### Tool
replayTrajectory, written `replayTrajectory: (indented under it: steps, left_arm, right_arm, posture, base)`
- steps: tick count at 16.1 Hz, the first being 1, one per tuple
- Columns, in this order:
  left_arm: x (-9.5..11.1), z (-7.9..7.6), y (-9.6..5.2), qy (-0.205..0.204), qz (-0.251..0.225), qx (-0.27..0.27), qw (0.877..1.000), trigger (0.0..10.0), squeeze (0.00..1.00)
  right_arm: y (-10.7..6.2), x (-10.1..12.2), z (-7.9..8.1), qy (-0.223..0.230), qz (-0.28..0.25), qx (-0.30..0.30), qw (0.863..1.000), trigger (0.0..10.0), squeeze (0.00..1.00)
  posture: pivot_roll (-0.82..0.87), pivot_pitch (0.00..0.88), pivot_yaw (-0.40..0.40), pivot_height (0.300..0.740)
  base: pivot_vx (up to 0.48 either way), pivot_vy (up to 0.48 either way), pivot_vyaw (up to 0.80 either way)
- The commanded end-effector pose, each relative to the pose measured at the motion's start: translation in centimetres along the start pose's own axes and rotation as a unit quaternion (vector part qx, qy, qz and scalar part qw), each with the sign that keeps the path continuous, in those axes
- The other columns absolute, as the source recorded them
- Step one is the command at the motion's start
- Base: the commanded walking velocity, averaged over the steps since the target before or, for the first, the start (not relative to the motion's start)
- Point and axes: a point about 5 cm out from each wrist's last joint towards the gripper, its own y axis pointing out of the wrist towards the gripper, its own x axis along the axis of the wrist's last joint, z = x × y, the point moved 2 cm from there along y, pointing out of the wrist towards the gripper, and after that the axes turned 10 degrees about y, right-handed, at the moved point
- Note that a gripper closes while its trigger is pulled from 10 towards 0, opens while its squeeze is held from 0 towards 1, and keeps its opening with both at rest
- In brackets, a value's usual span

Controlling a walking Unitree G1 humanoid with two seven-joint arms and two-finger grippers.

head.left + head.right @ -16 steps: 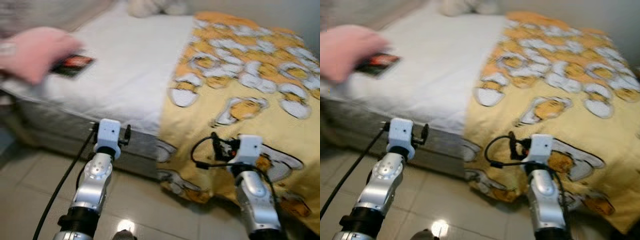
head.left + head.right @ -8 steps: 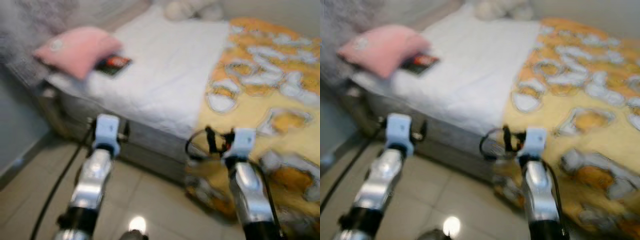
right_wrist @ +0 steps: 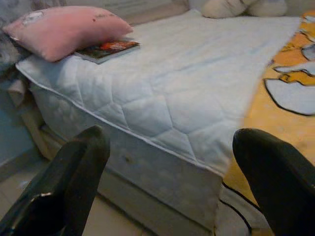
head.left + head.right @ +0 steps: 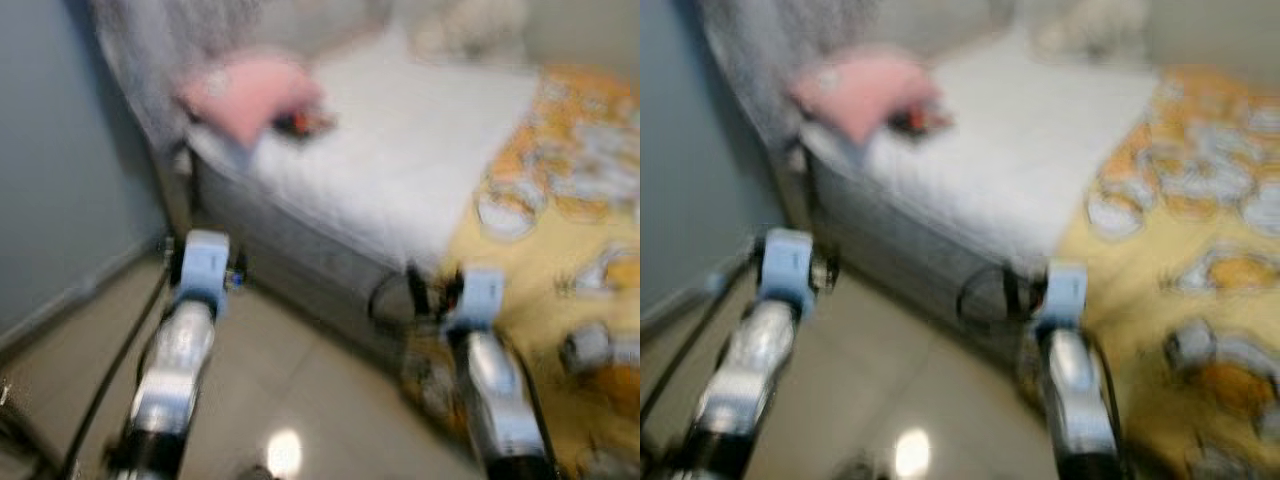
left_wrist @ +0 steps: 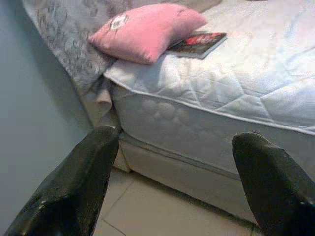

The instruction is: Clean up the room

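Lying on the white quilted bed (image 5: 236,93) is a soft pink pillow (image 5: 147,30), and a flat book with a dark red cover (image 5: 199,43) is tucked partly under it. A yellow blanket with white and orange cartoon shapes (image 3: 290,93) covers the other side of the bed. Both arms are held out over the pale tiled floor (image 5: 162,211) near the bed. The left end effector (image 5: 172,182) and the right end effector (image 3: 167,182) have their black fingers spread wide apart, holding nothing. The head views are blurry.

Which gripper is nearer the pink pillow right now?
Left. The left gripper is below the pink pillow, near the bed's corner; the right gripper is farther along, by the yellow blanket.
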Motion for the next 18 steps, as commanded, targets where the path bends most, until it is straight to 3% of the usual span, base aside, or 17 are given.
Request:
replayTrajectory:
  steps: [1, 3, 4, 5, 6, 7, 9, 12, 18]
  left_arm:
    - [0.5, -0.2, -0.5, 0.028, -0.021, -0.017, 0.999, 10.0, 0.0]
    - [0.7, -0.7, -1.3, 0.059, -0.041, -0.049, 0.996, 10.0, 0.0]
    - [0.7, -1.4, -1.4, 0.043, -0.037, -0.074, 0.996, 10.0, 0.0]
    - [0.7, -2.6, -1.3, 0.01, -0.031, -0.11, 0.993, 10.0, 0.0]
    - [0.8, -3.0, -0.9, -0.039, -0.022, -0.111, 0.993, 10.0, 0.0]
    - [1.6, -2.7, -0.4, -0.074, -0.032, -0.099, 0.992, 10.0, 0.0]
    - [2.2, -2.2, -0.2, -0.071, -0.042, -0.077, 0.994, 10.0, 0.0]
    - [1.8, -2.4, 0.6, -0.088, -0.009, -0.043, 0.995, 10.0, 0.0]
    - [1.1, -1.0, 0.8, -0.061, -0.005, -0.025, 0.998, 10.0, 0.0]
  right_arm:
    - [-0.1, 0.3, -0.6, -0.004, -0.008, -0.007, 1.0, 10.0, 0.0]
    - [-0.4, 0.2, -0.9, -0.009, -0.009, -0.006, 1.0, 10.0, 0.0]
    - [-0.5, 0.1, -1.1, -0.011, -0.007, -0.006, 1.0, 10.0, 0.0]
    - [-0.6, 0.0, -1.1, -0.012, -0.004, -0.005, 1.0, 10.0, 0.0]
    - [-0.5, -0.2, -1.0, -0.014, 0.001, 0.0, 1.0, 10.0, 0.0]
    - [-0.2, -0.4, -0.7, -0.011, 0.005, 0.003, 1.0, 10.0, 0.0]
    - [0.1, -0.3, -0.3, -0.011, 0.001, 0.007, 1.0, 10.0, 0.0]
    - [0.3, -0.3, 0.3, -0.036, 0.006, 0.018, 0.999, 10.0, 0.0]
    - [0.0, -0.1, -0.7, -0.025, 0.002, 0.009, 1.0, 10.0, 0.0]
  posture:
    - [0.09, 0.0, 0.006, 0.74]
    - [0.08, 0.0, 0.004, 0.74]
    - [0.08, 0.0, -0.001, 0.74]
    - [0.08, 0.0, -0.007, 0.74]
    - [0.08, 0.0, -0.008, 0.74]
    - [0.09, 0.0, 0.003, 0.74]
    - [0.09, 0.0, 0.001, 0.74]
    - [0.08, 0.0, 0.001, 0.74]
    - [0.07, 0.0, -0.003, 0.74]
  base:
    - [0.0, -0.454, 0.51]
    - [0.0, -0.454, 0.5]
    - [0.0, -0.45, 0.49]
    - [0.0, -0.442, 0.47]
    - [0.292, -0.322, 0.46]
    - [0.0, 0.0, 0.46]
    - [0.187, 0.0, 0.45]
    - [0.48, 0.0, 0.0]
    - [0.48, 0.0, 0.67]
